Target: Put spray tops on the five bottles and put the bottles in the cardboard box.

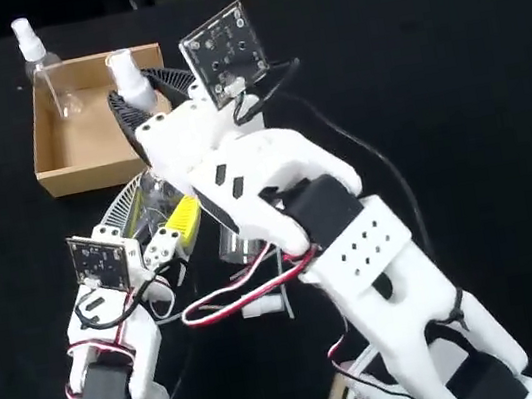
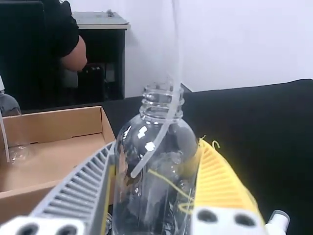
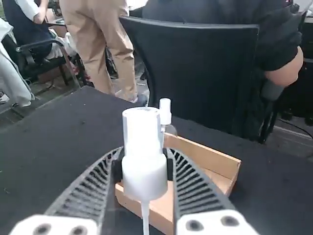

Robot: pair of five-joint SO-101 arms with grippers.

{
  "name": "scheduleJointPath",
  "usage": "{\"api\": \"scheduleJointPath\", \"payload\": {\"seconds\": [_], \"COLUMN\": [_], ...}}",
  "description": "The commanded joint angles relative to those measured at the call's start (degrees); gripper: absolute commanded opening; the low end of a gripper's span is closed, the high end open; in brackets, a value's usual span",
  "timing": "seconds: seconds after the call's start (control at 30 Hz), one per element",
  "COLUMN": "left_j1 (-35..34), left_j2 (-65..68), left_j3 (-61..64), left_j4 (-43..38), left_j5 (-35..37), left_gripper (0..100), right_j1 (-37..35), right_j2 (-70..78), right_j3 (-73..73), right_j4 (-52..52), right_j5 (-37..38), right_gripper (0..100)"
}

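A clear bottle (image 2: 161, 112) is held upright by the left gripper (image 2: 156, 149). Its grey and yellow jaws are closed around the bottle's body, just beside the cardboard box (image 2: 54, 147). The bottle's neck is open. A white spray top (image 3: 143, 147) is clamped by the right gripper (image 3: 144, 160) between black ribbed jaws, above the bottle. The top's thin tube (image 2: 168, 98) is already threaded down through the neck. One capped bottle (image 1: 40, 63) is seen in a far corner of the box.

The held bottle is judged to be light, thin-walled plastic, smooth and easily dented. It is best gripped on the wide body below the shoulder, firmly enough to resist twisting but not so hard that the wall buckles. The spray top is small and stiff, and it is well taken by its collar, so that the nozzle is left free and a turn can be applied. The tube is soft and is seen bending against the inner wall, so a straight descent is called for before the collar is seated on the threads.
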Motion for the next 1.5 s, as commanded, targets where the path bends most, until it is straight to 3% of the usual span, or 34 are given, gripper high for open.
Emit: {"api": "scheduleJointPath", "payload": {"seconds": [0.0,0.17,0.77,1.47], "left_j1": [0.66,0.31,0.66,0.31], "left_j2": [-0.35,-0.35,-0.44,-0.53], "left_j3": [1.36,1.36,1.36,1.36], "left_j4": [-1.23,-1.23,-1.23,-1.58], "left_j5": [0.62,0.62,0.62,0.62], "left_gripper": [10,9,9,9], "right_j1": [-1.41,-1.14,-1.23,-0.97], "right_j2": [-1.19,-2.68,-14.73,-7.43], "right_j3": [-0.13,3.3,20.7,22.64], "right_j4": [-1.41,-1.76,-6.68,-11.16], "right_j5": [0.26,-2.64,-2.2,2.02], "right_gripper": [3.8,2.6,1.8,1.8]}}
